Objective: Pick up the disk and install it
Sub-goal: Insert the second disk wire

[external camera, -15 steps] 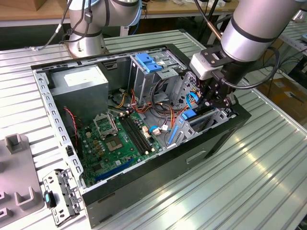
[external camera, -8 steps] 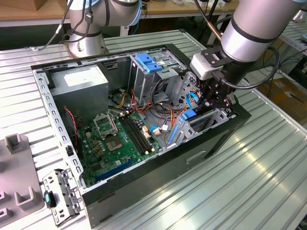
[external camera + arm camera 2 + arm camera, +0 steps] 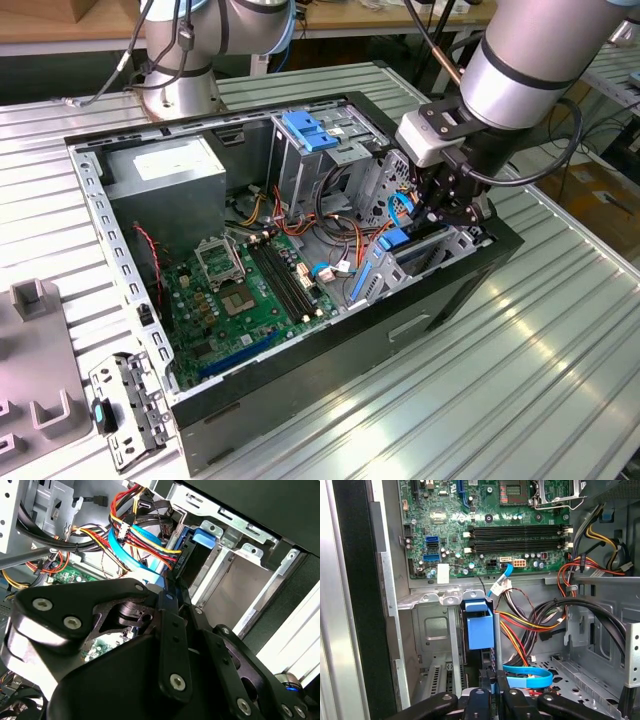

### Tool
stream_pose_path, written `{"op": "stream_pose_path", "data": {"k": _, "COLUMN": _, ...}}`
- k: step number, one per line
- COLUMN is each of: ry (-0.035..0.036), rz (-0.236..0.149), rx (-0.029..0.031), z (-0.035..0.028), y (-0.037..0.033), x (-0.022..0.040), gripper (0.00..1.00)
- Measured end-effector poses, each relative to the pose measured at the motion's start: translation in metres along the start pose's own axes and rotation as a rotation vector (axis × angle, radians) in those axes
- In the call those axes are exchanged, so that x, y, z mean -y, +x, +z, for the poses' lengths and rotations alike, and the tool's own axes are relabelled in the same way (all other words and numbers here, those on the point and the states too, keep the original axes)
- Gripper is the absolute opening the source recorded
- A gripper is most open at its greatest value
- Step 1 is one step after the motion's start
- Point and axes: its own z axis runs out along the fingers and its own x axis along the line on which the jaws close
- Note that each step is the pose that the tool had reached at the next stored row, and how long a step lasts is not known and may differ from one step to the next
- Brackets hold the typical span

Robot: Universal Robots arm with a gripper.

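The arm reaches down into the open computer case on the ribbed bench, at the right-centre of the exterior view. Its gripper hangs over the drive bay along the case's near wall. The disk stands on edge in that bay, its blue carrier frame showing just below the black linkage. In the first wrist view the disk sits low in the middle of the frame, slotted between the grey bay rails, and the jaws look pressed in on its upper edge at the bottom of the picture, pinching it. In the second wrist view the disk appears right of centre near the top, part way into the metal bay, with the gripper close against it.

From where I stand, the worry is the bundle of cables lying right beside the bay: the blue ribbon and the red and yellow wires could be caught or pinched under the carrier. A slight tilt could also jam the frame against the rails, and pressing on then might bend the thin bay or make the carrier slip in the grasp. The motherboard lies clear of all this.
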Motion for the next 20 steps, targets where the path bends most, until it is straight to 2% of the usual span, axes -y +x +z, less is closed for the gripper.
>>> {"op": "stream_pose_path", "data": {"k": 20, "ry": -0.0002, "rz": 0.000, "rx": 0.0009, "z": -0.0015, "y": -0.0002, "x": 0.0005, "gripper": 0.16}}
